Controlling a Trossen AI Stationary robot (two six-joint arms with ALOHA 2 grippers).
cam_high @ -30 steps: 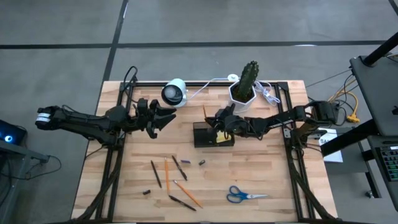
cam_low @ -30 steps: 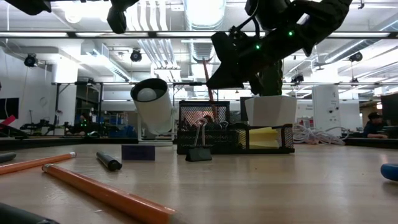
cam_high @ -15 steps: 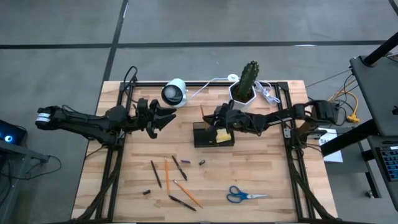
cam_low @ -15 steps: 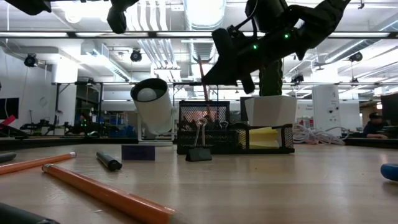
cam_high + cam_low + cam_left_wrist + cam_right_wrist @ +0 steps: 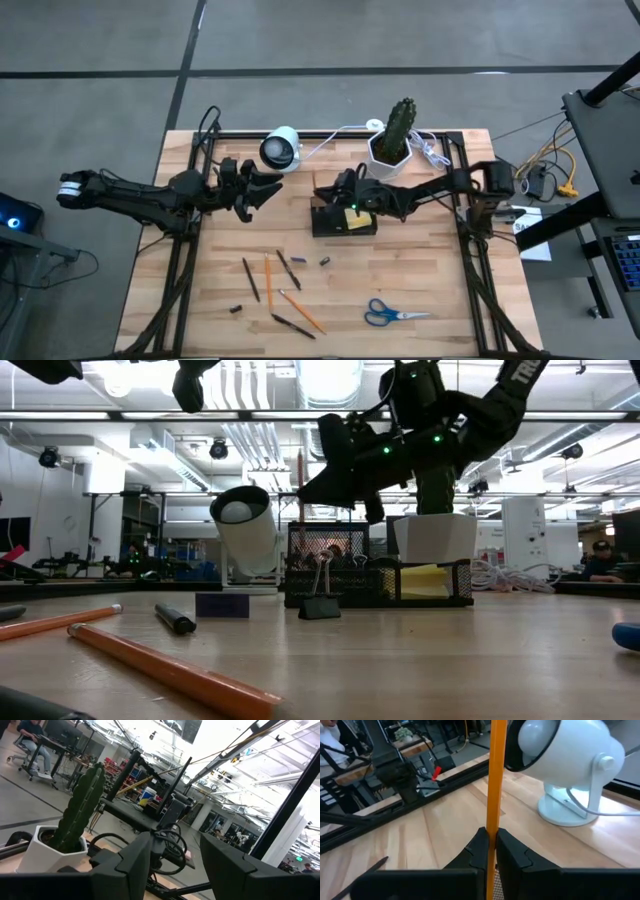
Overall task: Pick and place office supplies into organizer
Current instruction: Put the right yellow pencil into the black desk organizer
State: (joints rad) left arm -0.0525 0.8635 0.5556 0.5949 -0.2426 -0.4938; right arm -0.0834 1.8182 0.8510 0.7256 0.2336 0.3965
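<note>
My right gripper [image 5: 324,193] is shut on an orange pencil [image 5: 300,485], which stands upright above the left end of the black mesh organizer [image 5: 342,221]. A yellow sticky-note pad [image 5: 421,580] lies in the organizer's right compartment. More pencils and pens [image 5: 272,283] and small dark stubs [image 5: 325,262] lie flat on the wood nearer the front. The blue-handled scissors [image 5: 394,314] lie at the front right. My left gripper [image 5: 272,186] hangs open above the table's left half, holding nothing. My right gripper pinches the pencil's shaft [image 5: 494,822] between its two fingertips [image 5: 481,845]. The fingers come nearly level from the table's right and lie across the pencil. The pencil is upright, its long upper part above the fingers. Its lower end is hidden behind the gripper and the organizer.
A white hexagonal cactus pot [image 5: 390,150] stands just behind the organizer, with white cables [image 5: 430,150] beside it. A white round lamp head [image 5: 281,148] sits at the far left of centre. A binder clip [image 5: 320,601] stands in front of the organizer.
My right gripper has gone toward the table's left, tipping forward. The pencil it carries has swung from a lean to upright and now stands over the organizer's left end. The left gripper has kept still.
</note>
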